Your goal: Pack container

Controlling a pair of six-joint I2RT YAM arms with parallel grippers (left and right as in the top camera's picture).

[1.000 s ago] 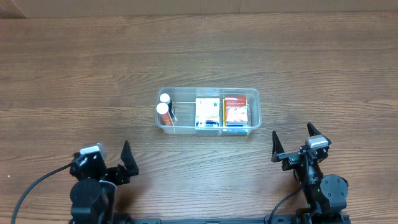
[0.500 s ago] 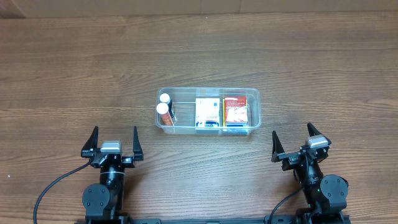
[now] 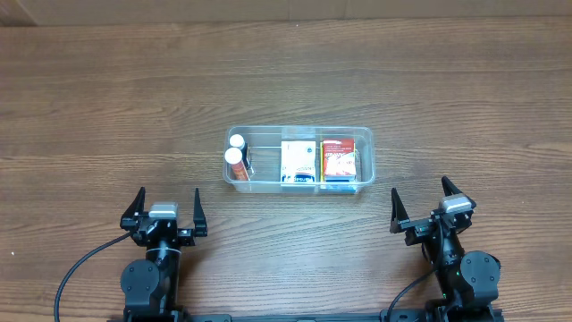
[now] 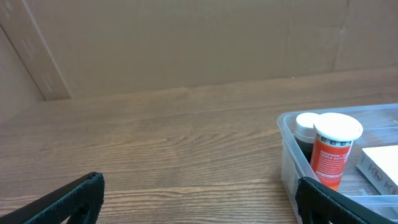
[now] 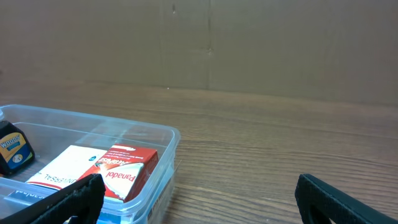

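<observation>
Black left arm (image 3: pixel 148 275) and right arm (image 3: pixel 466 268) crouch low, jaws spread wide and empty, container (image 3: pixel 266 148) well ahead.

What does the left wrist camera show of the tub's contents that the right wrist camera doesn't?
Only the left wrist view shows the orange-labelled bottle with a white cap, standing at one end of the clear plastic rectangular container. Only the right wrist view shows the red cardboard box at the other end. Both show that container, a white cardboard box inside it, and the brown wooden table.
</observation>
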